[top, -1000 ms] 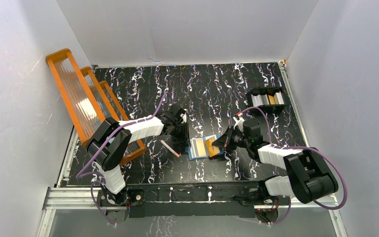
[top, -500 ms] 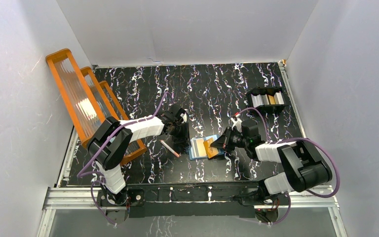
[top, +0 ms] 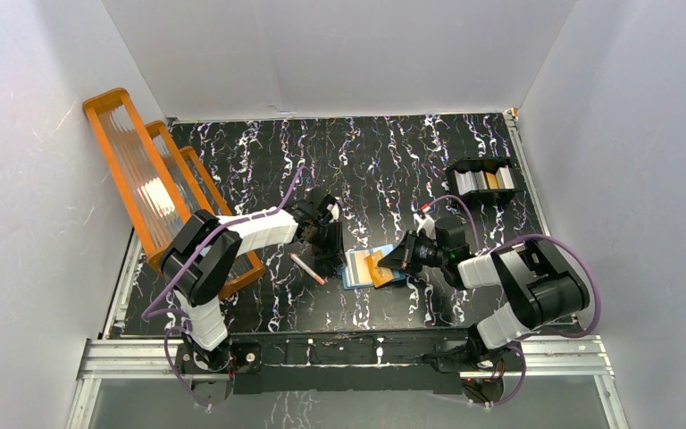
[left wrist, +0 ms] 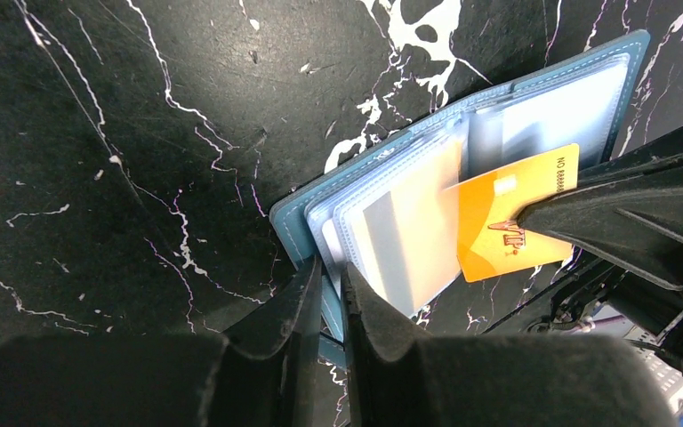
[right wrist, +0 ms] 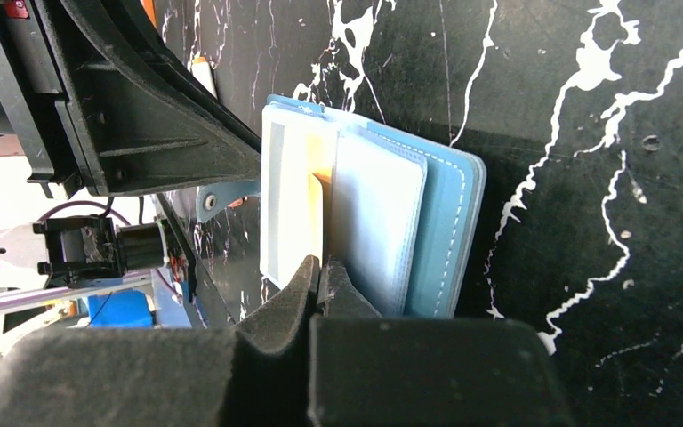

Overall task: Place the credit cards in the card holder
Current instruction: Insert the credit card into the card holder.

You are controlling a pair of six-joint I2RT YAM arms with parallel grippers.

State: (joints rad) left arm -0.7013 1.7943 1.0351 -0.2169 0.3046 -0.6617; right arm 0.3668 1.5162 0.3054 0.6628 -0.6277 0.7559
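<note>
The teal card holder (top: 357, 267) lies open on the black marbled table. In the left wrist view its clear pockets (left wrist: 409, 231) face up, and one holds a pale card. My left gripper (top: 331, 258) is shut on the holder's left cover edge (left wrist: 295, 233), its jaws (left wrist: 331, 271) pinching the cover. My right gripper (top: 395, 261) is shut on an orange credit card (top: 378, 265). The orange card (left wrist: 509, 222) lies tilted over the holder, with its left edge at the middle pocket. In the right wrist view the card (right wrist: 318, 213) is seen edge-on between the pocket leaves, held by the gripper (right wrist: 322, 265).
A black compartmented tray (top: 485, 180) with silver and gold cards stands at the back right. A big orange ribbed rack (top: 143, 179) leans along the left wall. A thin pink stick (top: 307, 268) lies just left of the left gripper.
My right gripper has moved a little to the left with the orange card, bringing it further over the holder. The left gripper and the holder have stayed in place.
</note>
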